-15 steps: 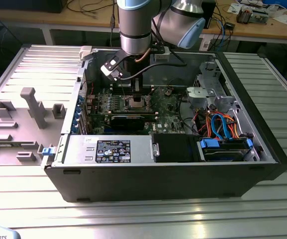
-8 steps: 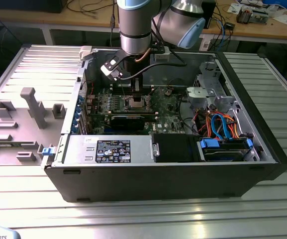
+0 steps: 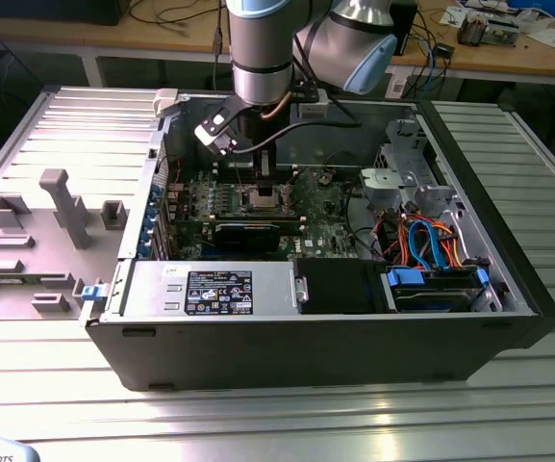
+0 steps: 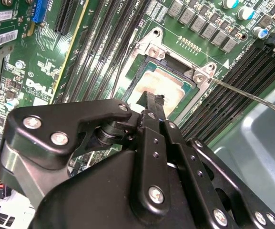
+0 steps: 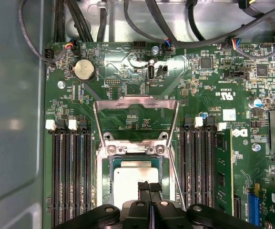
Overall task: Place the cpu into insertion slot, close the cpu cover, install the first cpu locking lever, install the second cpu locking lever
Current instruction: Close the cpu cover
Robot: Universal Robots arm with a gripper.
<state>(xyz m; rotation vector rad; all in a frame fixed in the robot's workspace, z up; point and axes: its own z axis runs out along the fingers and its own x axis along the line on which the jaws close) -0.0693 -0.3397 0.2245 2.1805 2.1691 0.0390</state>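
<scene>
The cpu (image 5: 130,175) lies flat in the insertion slot (image 5: 104,183), its silver-grey top showing in both wrist views (image 4: 166,82). The cpu cover (image 5: 136,101) stands swung open away from the slot, with green board showing through its window. One thin locking lever (image 4: 251,98) sticks out sideways from the socket corner, unlatched; another wire lever (image 5: 177,157) runs along the slot's side. My gripper (image 5: 149,186) hangs directly above the cpu's near edge, fingers pressed together and holding nothing. In the exterior view the gripper (image 3: 258,171) reaches down into the case over the slot (image 3: 261,198).
Long black memory slots (image 5: 70,176) flank the socket on both sides. A black card (image 3: 248,231) lies just in front of the socket. The open computer case (image 3: 335,337) holds a power supply (image 3: 210,289), drive cage (image 3: 402,178) and coloured cables (image 3: 431,241). A grey fixture (image 3: 61,207) stands at the exterior view's left.
</scene>
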